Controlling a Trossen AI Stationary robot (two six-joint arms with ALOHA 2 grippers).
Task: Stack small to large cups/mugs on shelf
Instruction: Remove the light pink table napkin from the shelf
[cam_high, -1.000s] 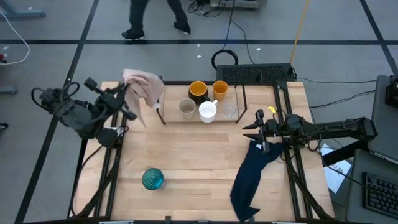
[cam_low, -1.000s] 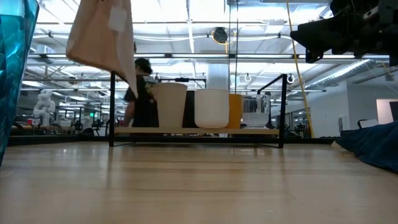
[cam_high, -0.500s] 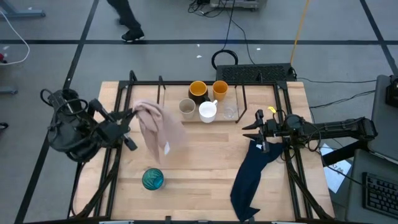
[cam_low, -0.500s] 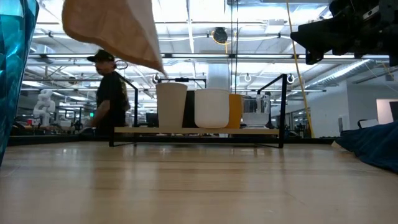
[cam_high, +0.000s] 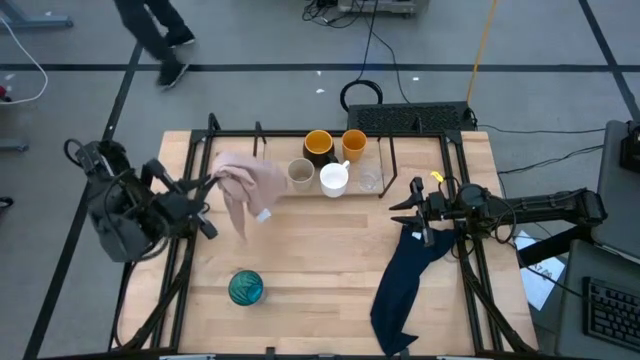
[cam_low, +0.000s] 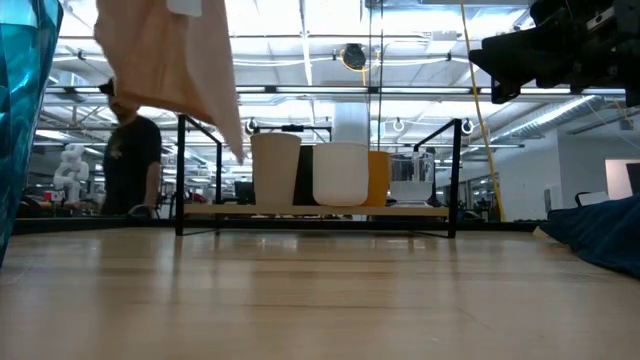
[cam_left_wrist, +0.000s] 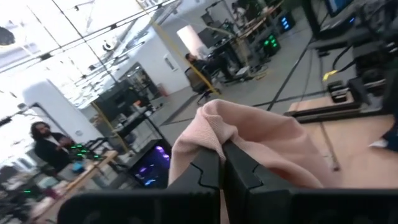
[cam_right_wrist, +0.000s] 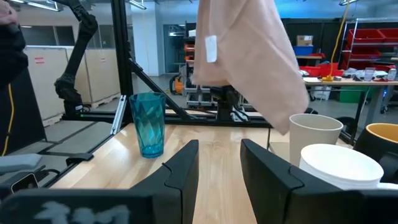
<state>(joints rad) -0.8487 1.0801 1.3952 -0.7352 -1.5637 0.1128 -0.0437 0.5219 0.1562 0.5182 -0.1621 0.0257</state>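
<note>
My left gripper (cam_high: 212, 183) is over the table's left side, shut on a pink cloth (cam_high: 250, 185). On the black-rod shelf (cam_high: 390, 160) at the far middle stand an orange-yellow mug (cam_high: 318, 145), an orange cup (cam_high: 354, 145), a beige cup (cam_high: 301, 174), a white mug (cam_high: 334, 179) and a clear cup (cam_high: 369, 178). A teal glass (cam_high: 246, 288) stands upright on the table near the front left. My right gripper (cam_right_wrist: 219, 146) waits open at the right, with nothing between its fingers. My left gripper pinches a bunched fold of the pink cloth (cam_left_wrist: 214, 127) between its two shut fingers. The fingers lie level and reach in from the table's left. The cloth (cam_low: 170, 60) hangs slack below them, clear of the table.
A navy cloth (cam_high: 405, 285) lies on the table at the right, running from under my right gripper to the near edge. A person (cam_low: 128, 160) walks in the room behind the table. Bare wood lies between the shelf and the teal glass.
My left gripper has gone from the table's far left corner toward the near edge, carrying the pink cloth. The cloth swung out toward the table's middle and has since swung back toward the far edge, still clear of the table. My right arm kept still.
</note>
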